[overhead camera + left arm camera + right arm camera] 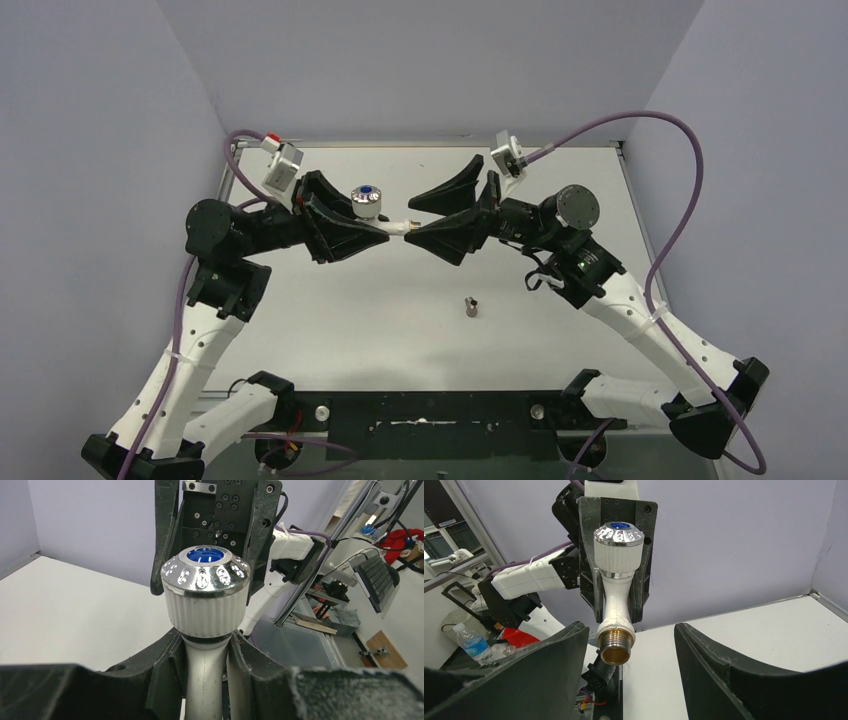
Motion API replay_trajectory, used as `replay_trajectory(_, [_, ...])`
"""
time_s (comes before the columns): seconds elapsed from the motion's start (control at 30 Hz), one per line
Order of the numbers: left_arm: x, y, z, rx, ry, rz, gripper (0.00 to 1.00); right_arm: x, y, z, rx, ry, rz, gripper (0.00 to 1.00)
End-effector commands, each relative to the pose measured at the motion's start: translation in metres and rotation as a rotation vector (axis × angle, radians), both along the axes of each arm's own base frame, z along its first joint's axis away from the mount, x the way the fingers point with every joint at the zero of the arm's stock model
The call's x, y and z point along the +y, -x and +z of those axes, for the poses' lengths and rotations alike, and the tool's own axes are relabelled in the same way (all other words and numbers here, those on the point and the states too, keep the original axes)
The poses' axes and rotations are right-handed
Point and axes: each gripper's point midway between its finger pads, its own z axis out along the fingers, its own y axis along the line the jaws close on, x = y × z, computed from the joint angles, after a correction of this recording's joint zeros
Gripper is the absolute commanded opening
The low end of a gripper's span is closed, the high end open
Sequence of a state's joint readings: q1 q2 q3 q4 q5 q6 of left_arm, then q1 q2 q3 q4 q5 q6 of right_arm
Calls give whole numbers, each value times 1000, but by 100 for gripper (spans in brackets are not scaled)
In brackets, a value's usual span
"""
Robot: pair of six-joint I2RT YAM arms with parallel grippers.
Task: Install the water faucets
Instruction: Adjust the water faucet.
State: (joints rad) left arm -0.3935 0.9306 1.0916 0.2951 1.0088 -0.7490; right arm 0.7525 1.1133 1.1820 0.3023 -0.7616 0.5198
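My left gripper (pixel 383 229) is shut on the white neck of a faucet (pixel 205 675), just under its ribbed white collar and chrome knob with a blue dot (pixel 205 575). It holds the faucet above the table, brass threaded end (pixel 410 226) pointing right. My right gripper (pixel 416 218) is open and empty, and faces that end. In the right wrist view the threaded end (pixel 615 646) sits between my open fingers (pixel 539 675), closer to the left one and touching neither. A small grey metal fitting (pixel 471 306) stands upright on the table, nearer the front.
The white table (pixel 560 330) is walled by grey panels at the back and sides. A black mounting bar (pixel 450 412) runs along the near edge between the arm bases. Purple cables loop from both wrists.
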Motion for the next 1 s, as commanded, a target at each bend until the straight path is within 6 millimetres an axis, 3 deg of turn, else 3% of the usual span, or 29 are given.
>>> replay_trajectory(0.0, [2,9,14,-74,29,-12,0,-4,8,28,-62,-59,26,64])
replay_trajectory(0.57, [2,5,11,-66,28,8,0,6,17,19,-40,-17,100,62])
replay_trajectory(0.87, [2,4,11,-65,25,15,0,8,18,18,-34,-10,105,46])
replay_trajectory(0.97, [2,3,10,-61,24,16,0,7,17,19,-37,-12,94,33])
